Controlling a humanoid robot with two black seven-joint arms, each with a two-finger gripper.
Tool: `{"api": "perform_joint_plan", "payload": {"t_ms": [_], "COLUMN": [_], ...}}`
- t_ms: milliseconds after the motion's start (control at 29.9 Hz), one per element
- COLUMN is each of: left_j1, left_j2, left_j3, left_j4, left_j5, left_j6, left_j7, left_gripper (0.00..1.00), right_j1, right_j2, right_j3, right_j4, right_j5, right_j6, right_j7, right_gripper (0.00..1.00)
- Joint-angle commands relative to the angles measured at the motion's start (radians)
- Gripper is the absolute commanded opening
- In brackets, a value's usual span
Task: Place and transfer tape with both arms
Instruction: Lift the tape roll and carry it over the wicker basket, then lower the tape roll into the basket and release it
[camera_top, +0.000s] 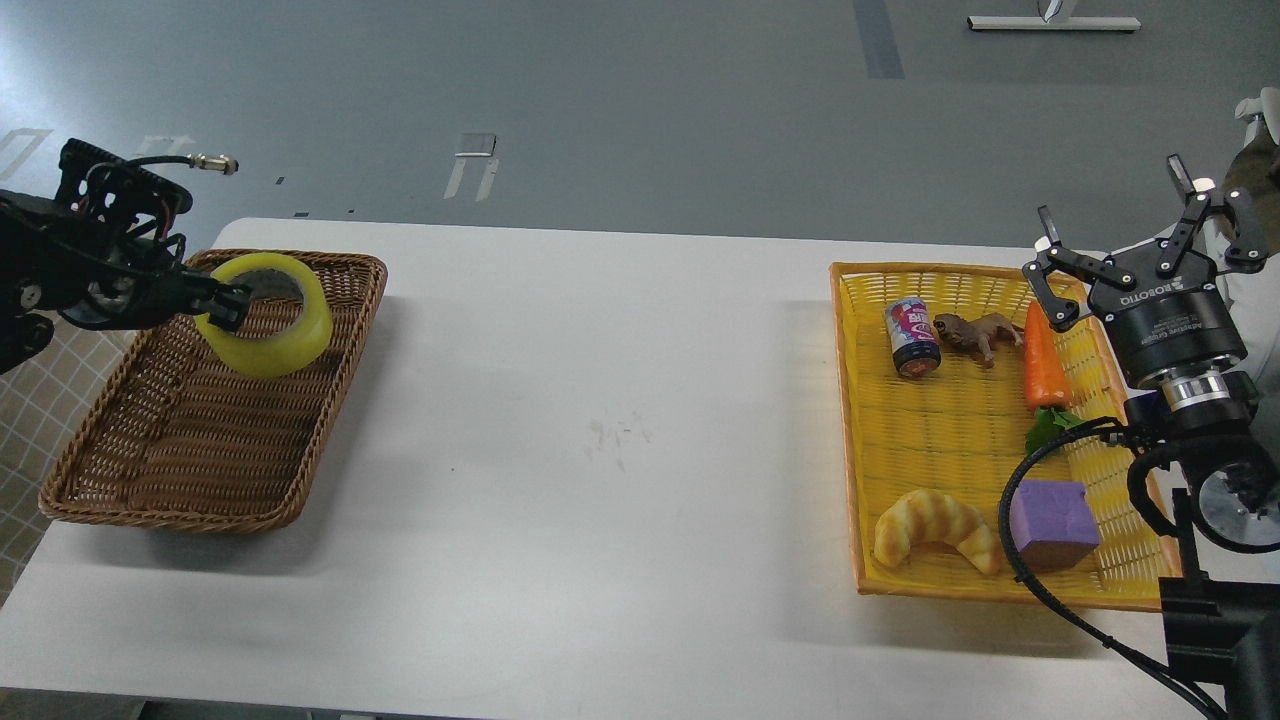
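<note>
**Tape held over the brown basket**

Over the far end of the brown basket (215, 400), on the left side of the worktop (600, 400), the tape (268, 312) is held up in the air. It is clamped by the left tool (225, 303), which is closed on the side of the roll nearest the arm. The roll is tilted, so its round hole can be seen. It cannot be told whether the roll touches the basket.

The right tool (1125, 245) is held high beside the yellow basket (860, 430), with its fingers spread apart and nothing in them. A can (911, 338), a carrot (1042, 360), a croissant toy (935, 530), a purple block (1052, 522) and a small animal toy (978, 334) are lying in that basket.

The tape is probably light and stiff, because of its hard card ring inside. Its smooth yellow outside may be slippery. A good hold is likely made across the wall of the ring, one finger inside the hole and one outside. It should not break if let go low over the basket.
</note>
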Motion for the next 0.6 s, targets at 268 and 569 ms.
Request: {"api": "perform_joint_plan", "payload": {"t_ms": [268, 569], "left_j1": [0.076, 0.117], "left_j2": [0.009, -0.005], "left_j3": [-0.001, 0.001], "left_j4": [0.053, 0.091], "left_j5": [-0.007, -0.045], "left_j6": [0.0, 0.025], "left_j7": [-0.024, -0.037], "left_gripper": [0.0, 0.0], "right_j1": [0.0, -0.003], "right_j2": [0.021, 0.018], "right_j3": [-0.005, -0.003], "right_j4": [-0.014, -0.014], "right_j5": [-0.002, -0.002], "right_j6": [0.0, 0.0], "right_j7": [-0.002, 0.0], "right_gripper": [1.0, 1.0]}}
